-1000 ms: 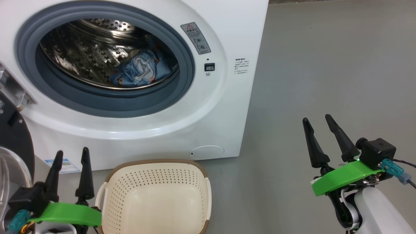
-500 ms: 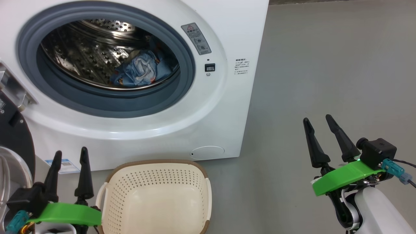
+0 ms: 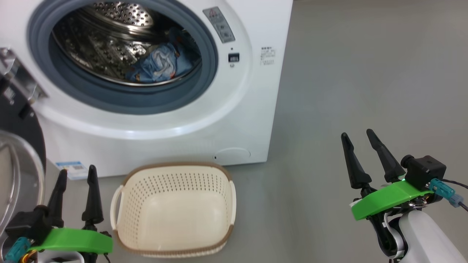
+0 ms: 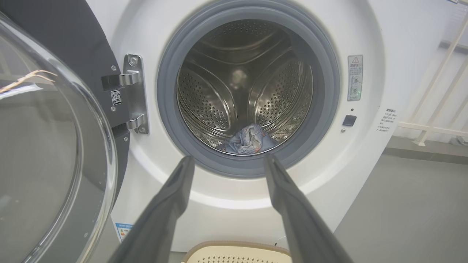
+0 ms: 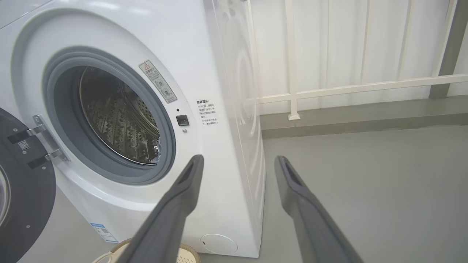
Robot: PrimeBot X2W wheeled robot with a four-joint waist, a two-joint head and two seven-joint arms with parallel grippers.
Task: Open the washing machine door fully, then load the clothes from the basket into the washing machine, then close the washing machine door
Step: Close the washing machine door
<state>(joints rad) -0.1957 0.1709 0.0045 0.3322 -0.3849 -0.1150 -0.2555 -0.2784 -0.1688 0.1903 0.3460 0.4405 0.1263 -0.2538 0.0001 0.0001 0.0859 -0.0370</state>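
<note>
- Clothes [image 3: 159,67] lie in the drum [image 3: 102,47]; basket [image 3: 175,219] sits empty by the washer [image 3: 256,91].
- Door [image 3: 22,128] hangs open at left, so closing looks due.
- Left gripper [image 3: 77,170] and right gripper [image 3: 356,133]: fingers wide, holding nothing.
- Next: left gripper must swing door shut.

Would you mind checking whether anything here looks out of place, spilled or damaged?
Nothing stands out. The clothes lie inside the drum of the washing machine, the basket stands upright and empty on the floor before it, and the washing machine door hangs open on its hinge at the left.
</note>
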